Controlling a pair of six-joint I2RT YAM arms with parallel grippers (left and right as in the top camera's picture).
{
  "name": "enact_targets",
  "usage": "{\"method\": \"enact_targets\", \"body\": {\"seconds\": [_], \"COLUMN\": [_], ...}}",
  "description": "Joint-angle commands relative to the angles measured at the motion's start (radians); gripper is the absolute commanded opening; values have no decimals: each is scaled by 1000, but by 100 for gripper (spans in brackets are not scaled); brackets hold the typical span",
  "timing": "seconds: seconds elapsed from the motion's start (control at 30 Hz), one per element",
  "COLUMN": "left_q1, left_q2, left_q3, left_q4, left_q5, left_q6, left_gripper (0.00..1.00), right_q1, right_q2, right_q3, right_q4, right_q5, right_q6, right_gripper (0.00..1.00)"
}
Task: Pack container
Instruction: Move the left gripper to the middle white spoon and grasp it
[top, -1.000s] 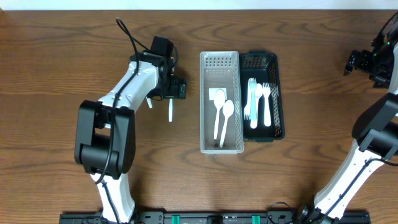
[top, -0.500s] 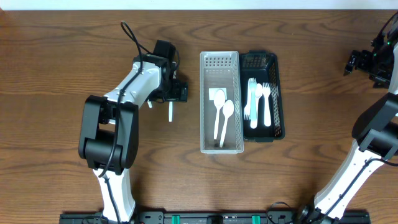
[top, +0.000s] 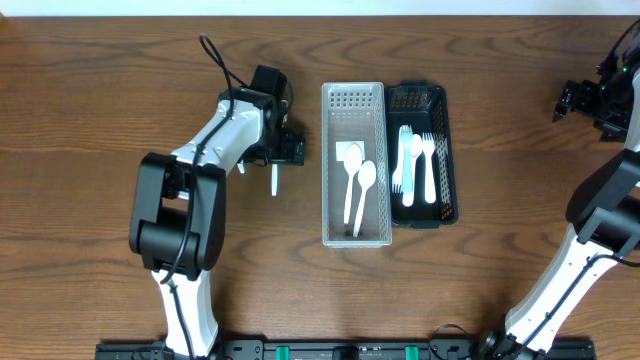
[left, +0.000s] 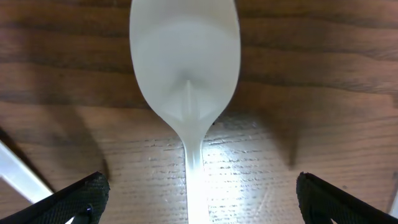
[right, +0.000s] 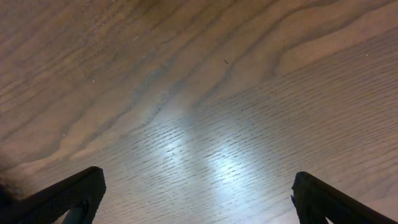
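Packing looks partly done. The clear tray (top: 327, 140), just beside the left claw (left: 199, 202) on the side toward the other arm, already holds two spoons (top: 358, 185). The black tray (top: 447, 150), touching it on the far side, holds a few forks (top: 415, 165).

One loose spoon (left: 185, 68) lies flat on the tabletop (top: 100, 120) directly under the left claw. Its bowl is ahead of the fingertips and its handle runs back between them. The claw is spread wide, with both fingers well clear of the handle, so nothing is gripped yet. My judgement is that this spoon has to be closed on, lifted and set in the clear tray.

A second white piece (left: 22, 177) lies near the claw's outer finger. It may also need packing.

The right claw (right: 199, 196) hangs wide and empty over bare wood, well apart from both trays.

Hard to make out:
- The second white piece is cut off by the wrist view's edge and is tiny from overhead, so I cannot tell what utensil it is.
- The spoon's handle end runs out of the wrist view.
- The squarish white shape at the top of the clear tray is unclear.
- The exact fork count is unclear.
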Motion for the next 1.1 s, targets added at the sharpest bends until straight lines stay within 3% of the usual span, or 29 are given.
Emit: {"method": "enact_targets", "body": {"seconds": [0.0,0.43,0.53,0.83,1.0,1.07], "left_q1": [-2,-1,-2,-1,-1,-1], "left_q2": [42,54,54,54,47,37], "left_q3": [6,6,6,6,7,8], "left_q4": [-3,-6,-6,-6,-6,-6], "left_q5": [-4,-5,-5,-8,-34,-38], "left_q6": [10,10,10,10,10,10], "left_gripper": [98,97,83,27,7,6], "right_q1": [-2,-2,-2,-2,-2,-2], "right_q2": [-8,-8,-8,-8,-8,-8], "right_q3": [0,0,0,0,0,0], "right_q4": [2,2,2,2,2,2], "right_q5": [2,2,2,2,2,2], "right_q6": [-4,-4,-4,-4,-4,-4], "right_gripper": [99,99,99,99,99,99]}}
